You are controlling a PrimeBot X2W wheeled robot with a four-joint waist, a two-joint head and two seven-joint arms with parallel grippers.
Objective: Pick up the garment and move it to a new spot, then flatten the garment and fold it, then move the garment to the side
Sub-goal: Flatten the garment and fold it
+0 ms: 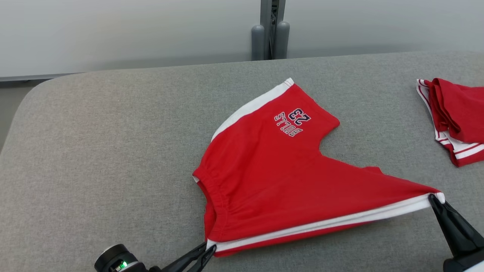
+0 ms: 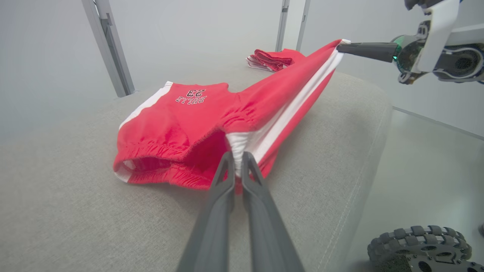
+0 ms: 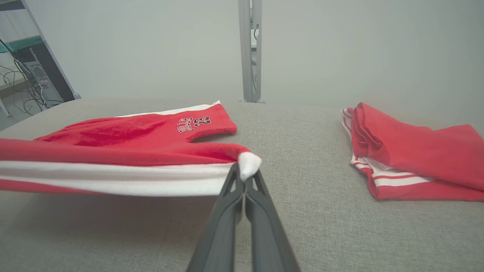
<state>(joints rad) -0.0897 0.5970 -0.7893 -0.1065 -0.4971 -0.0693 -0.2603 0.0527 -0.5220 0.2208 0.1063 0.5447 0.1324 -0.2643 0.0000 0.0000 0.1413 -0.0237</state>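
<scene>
Because the left gripper (image 1: 209, 250) is pinched shut on the waistband end of the white side stripe (image 1: 325, 223) and the right gripper (image 1: 432, 199) is pinched shut on the hem corner of that same stripe, the near edge of the red shorts (image 1: 272, 170) is drawn into a taut, straight line between them. It is lifted a little off the grey padded table (image 1: 113, 151). From where I stand, that looks like the point of the hold: with the two ends of one side seam pulled apart, the near leg can travel as one smooth panel.

The rest of the shorts lies mid-table. The elastic waistband (image 1: 211, 192) is bunched toward the robot's left, and the far leg lies flat with its BULLS 23 lettering (image 1: 293, 121) facing up. I'd judge this to be the fold itself, with the near leg about to go over the far one.

Well apart, at the table's right edge, a second red garment (image 1: 457, 121) sits folded. It probably marks where finished pieces go.
</scene>
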